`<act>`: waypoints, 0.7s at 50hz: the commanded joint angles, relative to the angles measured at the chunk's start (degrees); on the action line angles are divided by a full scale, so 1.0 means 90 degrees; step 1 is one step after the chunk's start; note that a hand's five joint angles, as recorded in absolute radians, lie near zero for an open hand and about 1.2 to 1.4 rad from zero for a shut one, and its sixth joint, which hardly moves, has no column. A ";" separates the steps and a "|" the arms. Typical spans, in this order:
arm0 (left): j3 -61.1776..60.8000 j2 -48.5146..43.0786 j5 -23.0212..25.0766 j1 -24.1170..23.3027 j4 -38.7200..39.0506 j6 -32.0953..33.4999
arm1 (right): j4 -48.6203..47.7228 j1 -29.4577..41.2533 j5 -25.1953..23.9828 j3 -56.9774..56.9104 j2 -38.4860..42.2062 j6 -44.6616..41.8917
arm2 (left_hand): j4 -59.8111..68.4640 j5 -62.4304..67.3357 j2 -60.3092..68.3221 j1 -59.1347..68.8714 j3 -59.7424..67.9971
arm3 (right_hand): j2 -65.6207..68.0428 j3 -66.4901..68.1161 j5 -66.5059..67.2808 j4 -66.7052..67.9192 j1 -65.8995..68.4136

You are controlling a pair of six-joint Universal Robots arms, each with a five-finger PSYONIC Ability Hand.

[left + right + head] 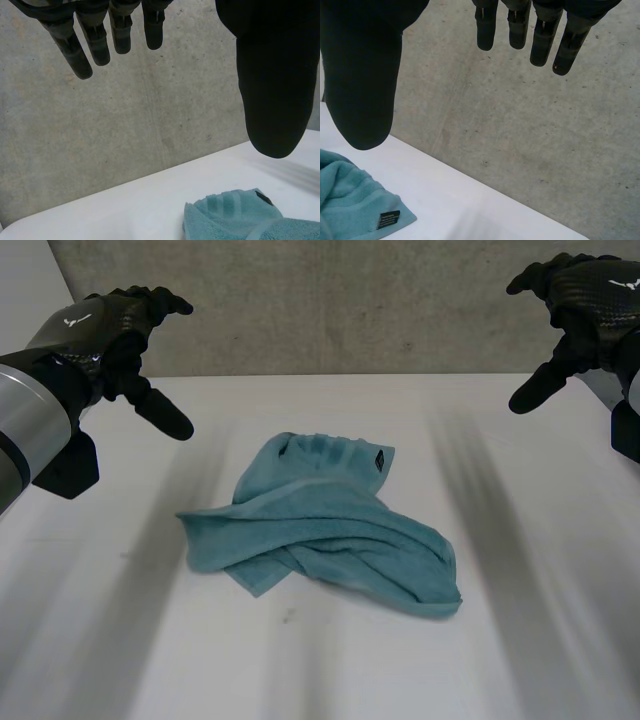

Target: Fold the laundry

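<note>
Crumpled towel (330, 530), white table (545, 640), concrete wall (350, 300)

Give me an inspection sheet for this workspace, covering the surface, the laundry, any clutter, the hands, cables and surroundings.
Surface: white table, carrying the towel.
Job's things: one teal towel, crumpled and not yet folded, near the middle of the table; a small black label sits at its far edge.
Clutter: nothing seen.
Hands: left hand and right hand are both open, held above the table to either side of the towel, neither touching it.
Cables: nothing seen.
Surroundings: grey concrete wall right behind the table.
</note>
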 commanded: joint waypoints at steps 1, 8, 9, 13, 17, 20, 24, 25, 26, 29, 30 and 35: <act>-0.0007 -0.0018 0.0000 0.0003 0.0058 0.0001 | 0.0000 0.0042 -0.0066 0.0010 0.0006 -0.0004 | -0.0199 -0.0307 -0.0209 -0.0221 -0.0269 | -0.0306 -0.0276 -0.0389 -0.0381 -0.0201; -0.0007 -0.0087 0.0000 0.0022 0.0059 0.0040 | -0.0009 0.0042 -0.0114 0.0001 0.0064 -0.0043 | -0.0162 -0.0270 -0.0171 -0.0184 -0.0232 | -0.0306 -0.0276 -0.0389 -0.0381 -0.0201; -0.0007 -0.0135 -0.0010 0.0022 0.0049 0.0050 | -0.0009 0.0042 -0.0115 0.0000 0.0064 -0.0043 | -0.0162 -0.0270 -0.0171 -0.0184 -0.0232 | -0.0306 -0.0276 -0.0389 -0.0381 -0.0201; -0.0026 -0.0419 -0.0010 0.0013 0.0039 0.0187 | 0.0088 0.0051 -0.0426 0.0000 0.0200 -0.0374 | -0.0124 -0.0232 -0.0134 -0.0147 -0.0195 | -0.0306 -0.0276 -0.0389 -0.0381 -0.0201; -0.0007 -0.1044 -0.0039 0.0013 0.0039 0.0948 | 0.0225 0.0091 -0.0622 0.0020 0.0406 -0.0834 | 0.0063 -0.0045 0.0053 0.0040 -0.0008 | -0.0306 -0.0276 -0.0389 -0.0381 -0.0201; 0.0032 -0.1500 -0.0059 0.0032 0.0068 0.1434 | 0.0420 0.0110 -0.0681 0.0069 0.0650 -0.1293 | 0.0767 0.0659 0.0758 0.0745 0.0697 | -0.0306 -0.0276 -0.0389 -0.0381 -0.0201; 0.0159 -0.2310 -0.0030 0.0256 0.0146 0.1603 | 0.0664 0.0168 -0.0681 0.0069 0.1146 -0.1508 | 0.1035 0.0927 0.1025 0.1012 0.0964 | -0.0057 -0.0026 -0.0139 -0.0131 0.0048; 0.0159 -0.2313 -0.0029 0.0257 0.0146 0.1603 | 0.0664 0.0169 -0.0681 0.0069 0.1148 -0.1508 | 0.1034 0.0926 0.1025 0.1012 0.0964 | -0.0054 -0.0024 -0.0136 -0.0128 0.0051; 0.0208 -0.2536 -0.0020 0.0305 0.0272 0.1603 | 0.0655 0.0217 -0.0700 0.0088 0.1361 -0.1469 | 0.1053 0.0945 0.1043 0.1031 0.0983 | 0.0149 0.0180 0.0067 0.0075 0.0255; 0.0228 -0.3004 -0.0020 0.0306 0.0575 0.1612 | 0.0606 0.0169 -0.0730 0.0166 0.1771 -0.1197 | 0.1053 0.0945 0.1043 0.1031 0.0983 | 0.0151 0.0182 0.0069 0.0077 0.0257; 0.0228 -0.3007 -0.0020 0.0306 0.0576 0.1612 | 0.0538 0.0169 -0.0749 0.0215 0.1986 -0.0944 | 0.1053 0.0945 0.1043 0.1031 0.0983 | 0.0151 0.0182 0.0069 0.0077 0.0257; 0.0238 -0.3640 -0.0010 0.0286 0.1102 0.1545 | 0.0168 0.0149 -0.0788 0.0303 0.2748 -0.0143 | 0.1742 0.1634 0.1733 0.1720 0.1672 | 0.0301 0.0331 0.0218 0.0226 0.0406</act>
